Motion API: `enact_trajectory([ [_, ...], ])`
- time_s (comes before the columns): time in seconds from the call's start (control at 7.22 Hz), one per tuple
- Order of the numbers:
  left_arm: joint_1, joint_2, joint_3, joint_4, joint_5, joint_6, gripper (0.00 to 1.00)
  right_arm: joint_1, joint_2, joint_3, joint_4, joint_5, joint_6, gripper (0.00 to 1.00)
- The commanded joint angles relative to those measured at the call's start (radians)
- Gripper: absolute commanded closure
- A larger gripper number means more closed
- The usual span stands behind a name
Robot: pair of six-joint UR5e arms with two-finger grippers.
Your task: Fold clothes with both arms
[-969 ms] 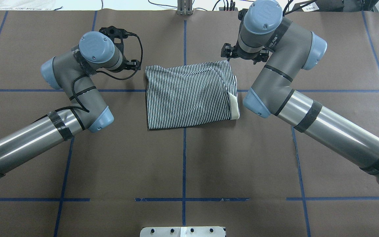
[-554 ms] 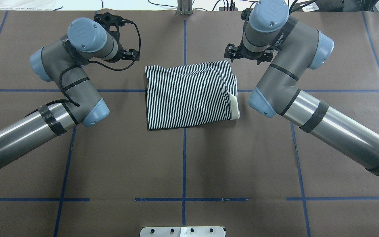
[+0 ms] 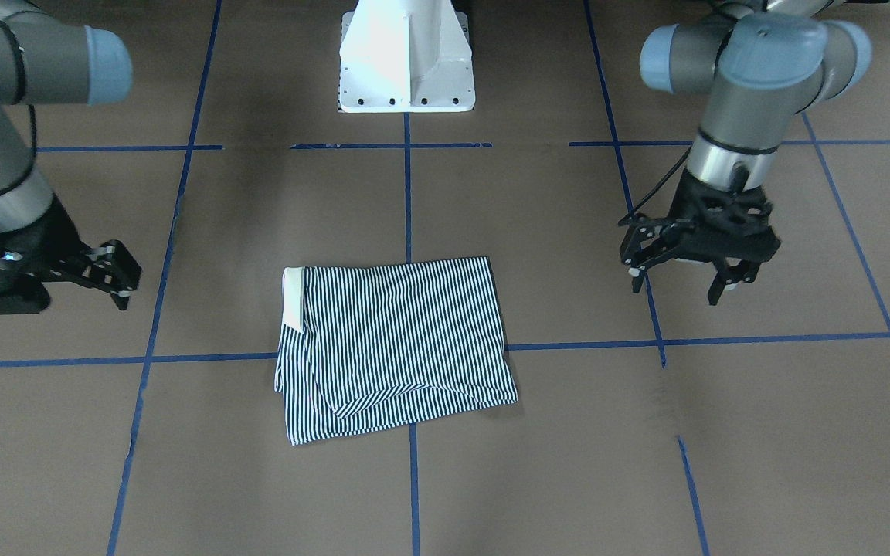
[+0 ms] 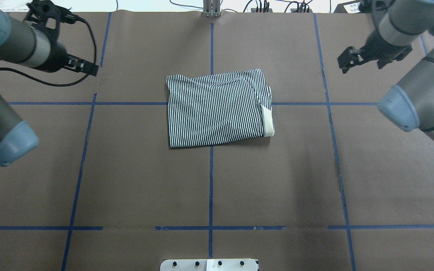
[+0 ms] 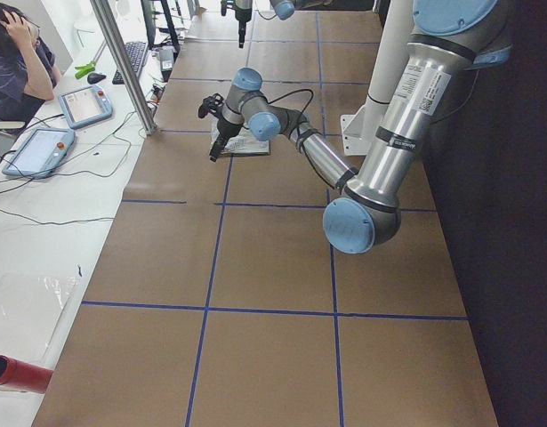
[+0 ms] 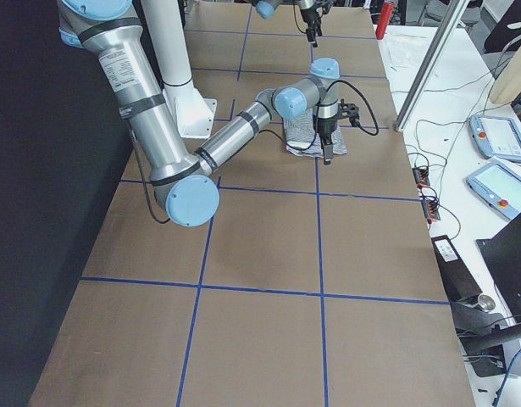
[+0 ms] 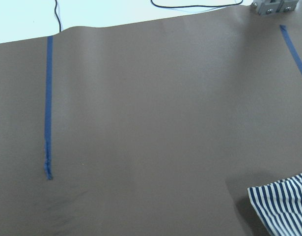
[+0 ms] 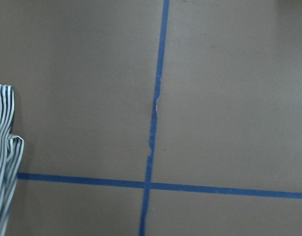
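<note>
The striped polo shirt (image 4: 217, 109) lies folded into a flat rectangle at the table's middle, with its cream collar (image 4: 269, 123) showing at its right edge. It also shows in the front view (image 3: 395, 347). My left gripper (image 4: 85, 67) hangs open and empty over bare table, far to the shirt's left; it also shows in the front view (image 3: 677, 286). My right gripper (image 4: 362, 62) is open and empty, far to the shirt's right, and shows in the front view (image 3: 119, 274). Each wrist view catches only a shirt corner (image 7: 283, 206) (image 8: 3, 147).
Brown paper with blue tape lines (image 4: 211, 180) covers the table. The white pedestal base (image 3: 406, 54) stands at the robot's edge. A metal post (image 4: 211, 9) and cables sit at the far edge. An operator (image 5: 15, 53) sits beyond, by tablets (image 5: 82, 102).
Both arms have swung outward, away from the shirt's far corners, to the table's left and right sides. The shirt has not moved.
</note>
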Motion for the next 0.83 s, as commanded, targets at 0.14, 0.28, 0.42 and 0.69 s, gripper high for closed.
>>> enact_trajectory([
  [0.14, -0.329, 0.304, -0.122, 0.014, -0.222, 0.543, 0.0, 0.302, -0.329, 0.062, -0.011, 0.151, -0.566, 0.0],
  [0.28, -0.423, 0.385, -0.122, 0.012, -0.277, 0.625, 0.0, 0.379, -0.421, 0.062, -0.008, 0.154, -0.665, 0.0],
  [0.42, -0.466, 0.438, -0.103, 0.018, -0.301, 0.629, 0.0, 0.433, -0.519, 0.072, -0.005, 0.18, -0.695, 0.0],
  [0.69, -0.556, 0.493, -0.014, 0.014, -0.345, 0.63, 0.0, 0.468, -0.621, 0.064, -0.005, 0.2, -0.695, 0.0],
])
